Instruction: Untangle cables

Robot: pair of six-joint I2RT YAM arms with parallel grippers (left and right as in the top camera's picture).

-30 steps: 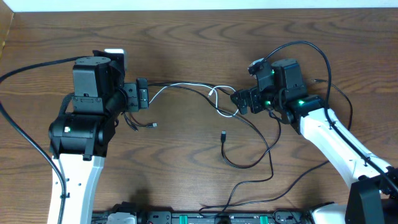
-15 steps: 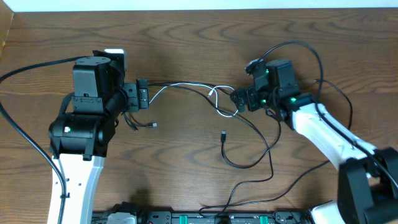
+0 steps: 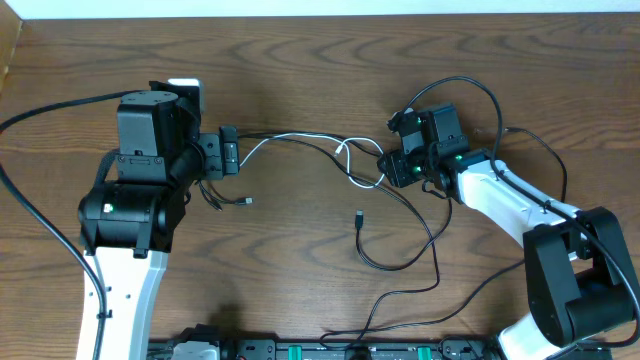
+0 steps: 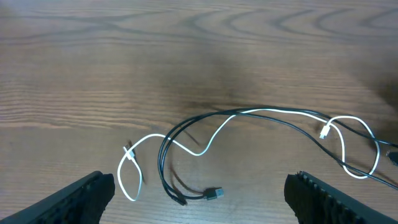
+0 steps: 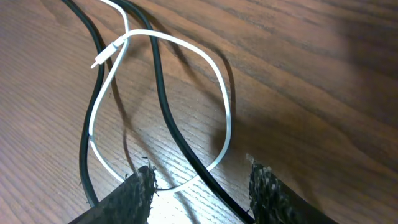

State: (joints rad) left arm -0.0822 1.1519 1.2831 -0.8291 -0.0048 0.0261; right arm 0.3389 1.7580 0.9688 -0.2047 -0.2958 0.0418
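Observation:
The white cable (image 3: 300, 140) runs across the table's middle and ends in small loops (image 3: 355, 165). The black cable (image 3: 400, 255) crosses it, with a plug end (image 3: 359, 216) lying loose. My left gripper (image 3: 230, 152) hovers open at the cords' left end. In its wrist view the gripper (image 4: 199, 190) stands wide over a white loop (image 4: 130, 177), the black cable (image 4: 163, 158) and a USB plug (image 4: 214, 194). My right gripper (image 3: 387, 165) sits at the loops. In its wrist view it (image 5: 202, 180) straddles the white loop (image 5: 227, 118) and black cable (image 5: 163, 106), jaws still apart.
Thick black arm cables (image 3: 50, 110) (image 3: 500, 85) arc from both robot arms. A white object (image 3: 185, 87) shows behind the left arm. The table's far edge (image 3: 300, 10) runs along the top, and equipment (image 3: 330, 350) lines the front edge.
My right gripper has shifted slightly left and turned onto the white loops, and its jaws have narrowed around the cords. The left arm has not moved.

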